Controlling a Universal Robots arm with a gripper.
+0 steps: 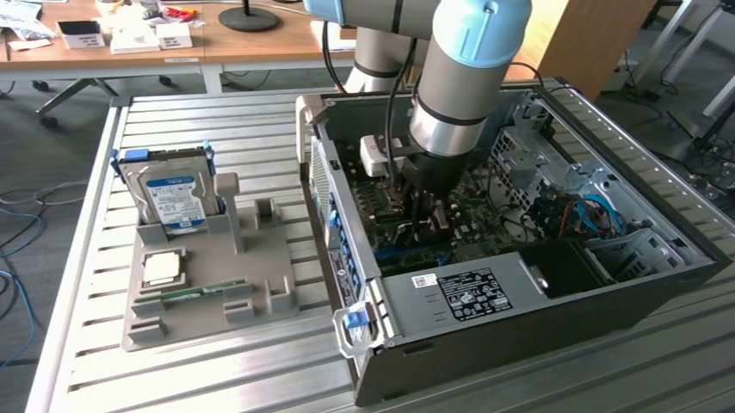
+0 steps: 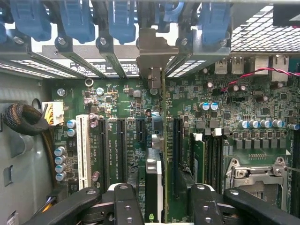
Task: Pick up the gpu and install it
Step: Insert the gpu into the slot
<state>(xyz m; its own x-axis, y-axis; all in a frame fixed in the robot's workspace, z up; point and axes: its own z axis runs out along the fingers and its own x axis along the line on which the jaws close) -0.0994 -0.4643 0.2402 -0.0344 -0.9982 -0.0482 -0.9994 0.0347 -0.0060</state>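
Between pincer [image 2: 154,206] fingers: gpu [image 2: 153,183] upright in motherboard [image 2: 117,108] slot, pincer released.

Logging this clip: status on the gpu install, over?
Jaws of gripper open, straddling gpu. gpu upright on edge at a motherboard slot. No obstruction seen.

- Open computer case [image 1: 574,297] sits on the slatted metal table [image 1: 172,370], our landmark for everything else.
- Grey parts holder [image 1: 206,284] lies beside the case, on the exterior view's left.
- Silver hard drive [image 1: 175,200] with a blue-white label stands upright in that holder (at its far end).
- Narrow green memory stick [image 1: 201,292] stands on its long edge in the holder, nearer the front.
- Wooden desk [image 1: 172,39] stands behind the case, well apart.
- Inside the case: green motherboard [image 2: 122,101], white slot [image 2: 83,150], blue latches [image 2: 77,18].
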